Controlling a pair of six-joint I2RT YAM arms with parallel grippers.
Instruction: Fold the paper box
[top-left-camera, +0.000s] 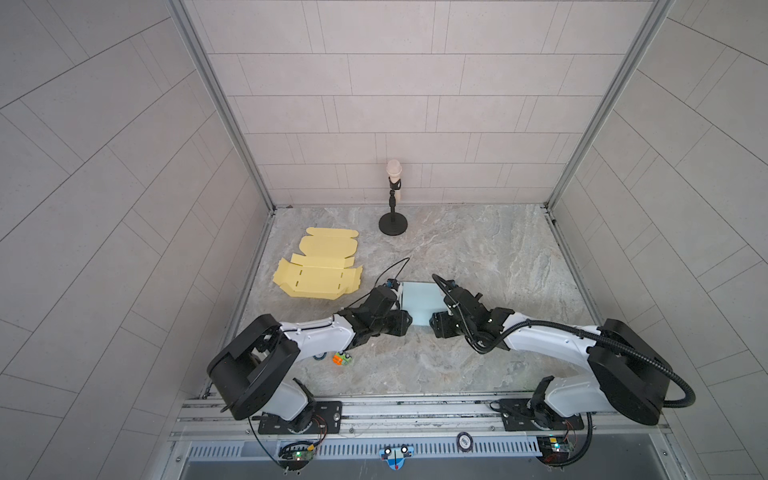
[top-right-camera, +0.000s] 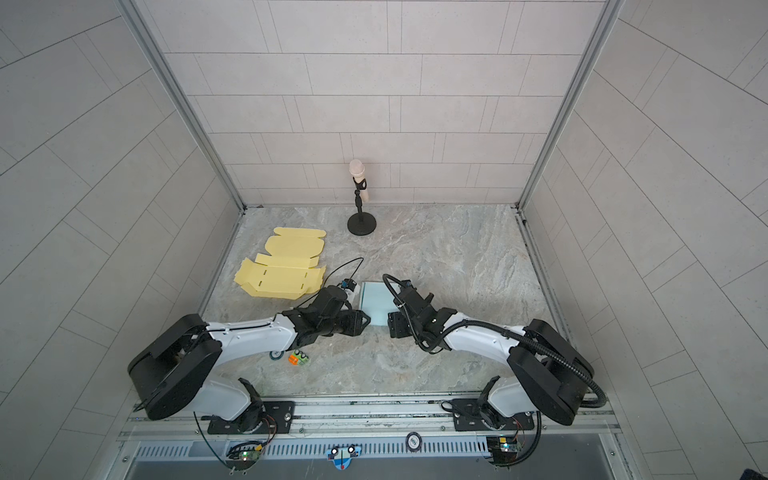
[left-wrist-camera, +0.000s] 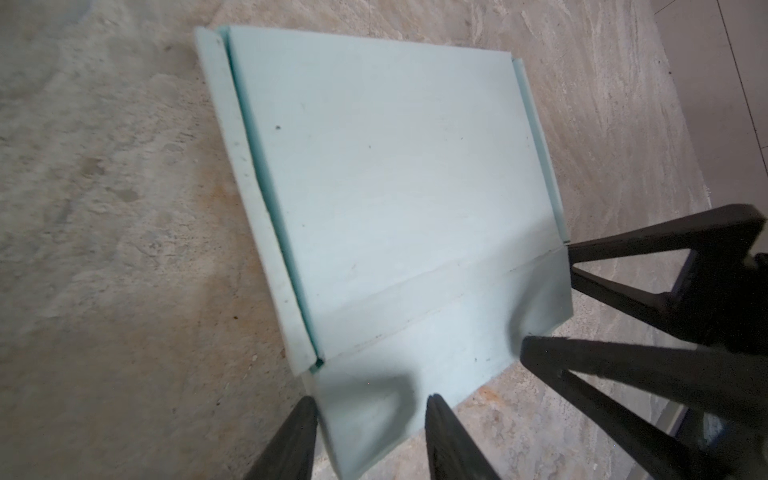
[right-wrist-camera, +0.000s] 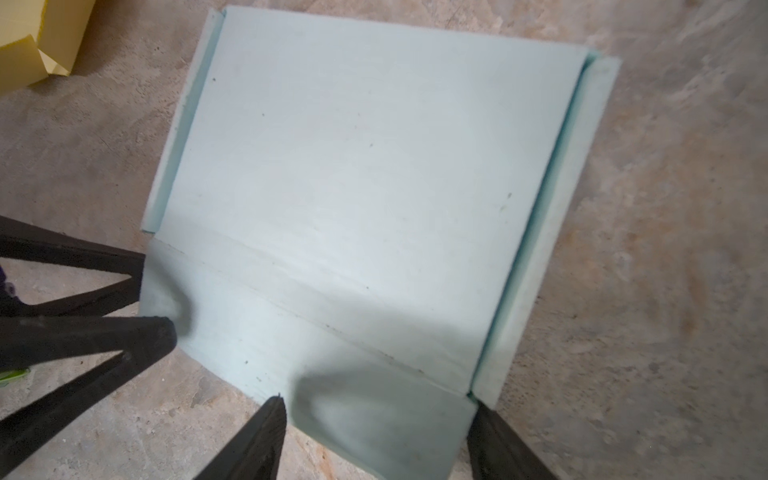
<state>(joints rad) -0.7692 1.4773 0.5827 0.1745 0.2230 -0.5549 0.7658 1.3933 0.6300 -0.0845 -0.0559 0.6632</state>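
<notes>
A: Closest to the lens, bottom of the left wrist view: the left jaws' fingertips (left-wrist-camera: 303, 424), spread, one beside the flap (left-wrist-camera: 457, 345), one over it. Nothing pinched.
B: The right jaws are released too, at the flap's other corner. The paper box (top-left-camera: 419, 301) lies mid-frame on the counter (top-left-camera: 498, 257), between both arms.
A: Nothing anchors it. An uneven push could skate it up-frame or skew the crease.
B: Or pop the side wall (left-wrist-camera: 245, 187) loose. The yellow blank (top-left-camera: 318, 270), upper left, sits well apart.
</notes>
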